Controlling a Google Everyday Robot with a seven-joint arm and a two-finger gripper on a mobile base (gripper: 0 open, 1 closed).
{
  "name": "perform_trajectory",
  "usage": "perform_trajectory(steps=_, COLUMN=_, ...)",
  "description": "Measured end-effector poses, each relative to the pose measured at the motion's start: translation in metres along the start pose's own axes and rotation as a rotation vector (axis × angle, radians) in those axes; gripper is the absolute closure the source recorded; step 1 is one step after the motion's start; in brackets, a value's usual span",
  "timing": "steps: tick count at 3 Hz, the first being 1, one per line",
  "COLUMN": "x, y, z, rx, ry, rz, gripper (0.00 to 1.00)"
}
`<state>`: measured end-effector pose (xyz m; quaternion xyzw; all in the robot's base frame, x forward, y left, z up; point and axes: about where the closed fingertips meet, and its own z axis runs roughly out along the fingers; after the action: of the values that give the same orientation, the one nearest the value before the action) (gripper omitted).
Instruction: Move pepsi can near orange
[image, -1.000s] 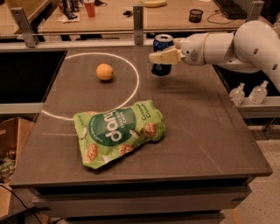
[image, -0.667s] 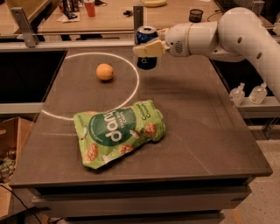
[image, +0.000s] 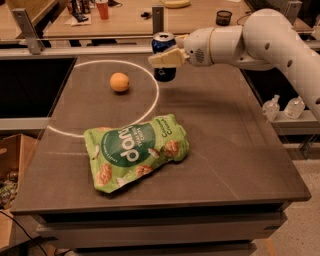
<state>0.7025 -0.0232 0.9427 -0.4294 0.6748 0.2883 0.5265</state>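
The pepsi can (image: 163, 44) is dark blue with a silver top and is held upright at the back of the dark table (image: 225, 130). My gripper (image: 165, 59) is shut on the can, its pale fingers (image: 162, 59) crossing the can's middle, and the white arm reaches in from the right. The can's bottom is several centimetres above the tabletop, just right of the white circle line. The orange (image: 119, 82) sits inside the circle, to the left of the can and a little nearer, apart from it.
A big green snack bag (image: 135, 151) lies flat in the middle of the table, in front of the orange and can. A white painted circle (image: 153, 98) marks the back left. Two small clear bottles (image: 284, 107) stand on a ledge at the right. A cardboard box (image: 11, 165) sits lower left.
My gripper has carried the pepsi can leftward along the back of the table, from well right of the circle to its right edge, closer to the orange. The orange and bag have not moved.
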Motion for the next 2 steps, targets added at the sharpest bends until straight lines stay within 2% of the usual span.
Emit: perform_trajectory(steps=2, x=0.012, y=0.013, z=0.033, rx=-0.038, ry=-0.001, rz=0.034, gripper=1.00)
